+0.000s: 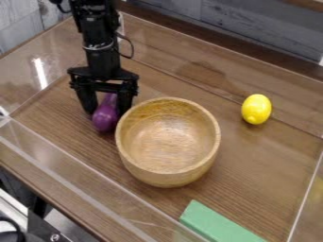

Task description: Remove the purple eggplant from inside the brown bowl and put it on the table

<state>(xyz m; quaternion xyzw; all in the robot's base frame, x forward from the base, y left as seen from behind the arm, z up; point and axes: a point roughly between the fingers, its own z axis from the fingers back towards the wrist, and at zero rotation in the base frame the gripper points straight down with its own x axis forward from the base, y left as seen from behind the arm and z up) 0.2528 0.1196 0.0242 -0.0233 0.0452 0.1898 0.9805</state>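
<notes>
My pincer (104,95) stands spread, pointing straight down, straddling the small glossy purple eggplant (104,114), which lies on the dark wood-grain tabletop (252,156) beside the empty round light-brown wooden bowl (168,140).

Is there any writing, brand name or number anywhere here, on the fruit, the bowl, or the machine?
None can be read: the purple eggplant, lemon, brown bowl, green block, gripper and table show no text, label or number.

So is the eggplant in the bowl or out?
Out. The eggplant lies on the table beside the bowl, which looks empty.
</notes>
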